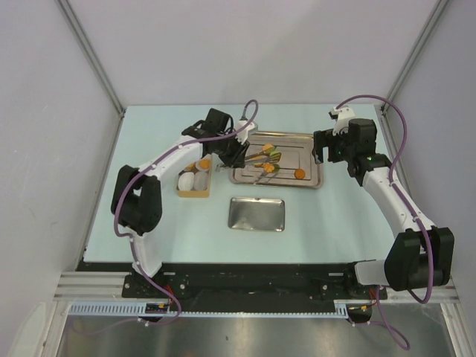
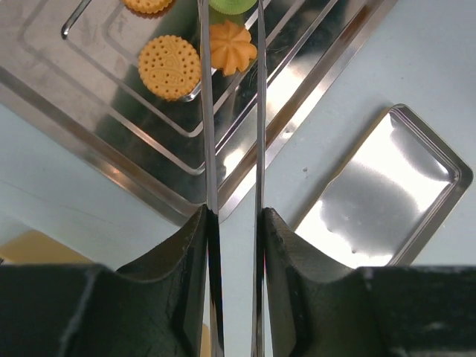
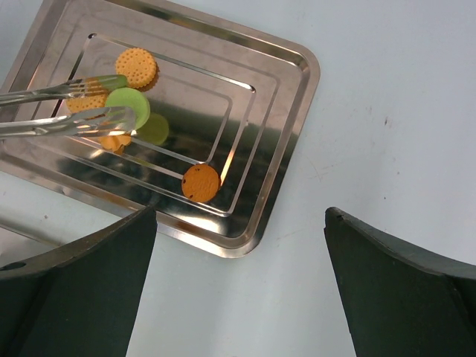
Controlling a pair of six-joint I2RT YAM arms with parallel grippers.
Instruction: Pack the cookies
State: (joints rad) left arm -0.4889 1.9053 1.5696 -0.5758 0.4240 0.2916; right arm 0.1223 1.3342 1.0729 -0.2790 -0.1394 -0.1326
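My left gripper (image 1: pixel 229 152) (image 2: pixel 234 217) is shut on a pair of steel tongs (image 2: pixel 207 134) (image 3: pixel 59 108). The tong tips reach over the large steel tray (image 1: pixel 312 182) (image 3: pixel 297 104) and pinch the green cookie (image 3: pixel 128 104) (image 2: pixel 236 4) just above the tray floor. Orange cookies lie on the tray: two dotted round ones (image 2: pixel 169 67) (image 3: pixel 137 67), a flower-shaped one (image 2: pixel 232 46), and a plain one (image 3: pixel 201 182) (image 1: pixel 300 174) apart from the rest. My right gripper (image 1: pixel 327 146) (image 3: pixel 242 216) is open and empty beside the tray's right end.
A small empty steel tray (image 1: pixel 256 214) (image 2: pixel 387 186) lies in front of the large one. A yellow box (image 1: pixel 193 193) (image 2: pixel 30 245) with white paper cups (image 1: pixel 187 180) and an orange cookie stands left of the large tray.
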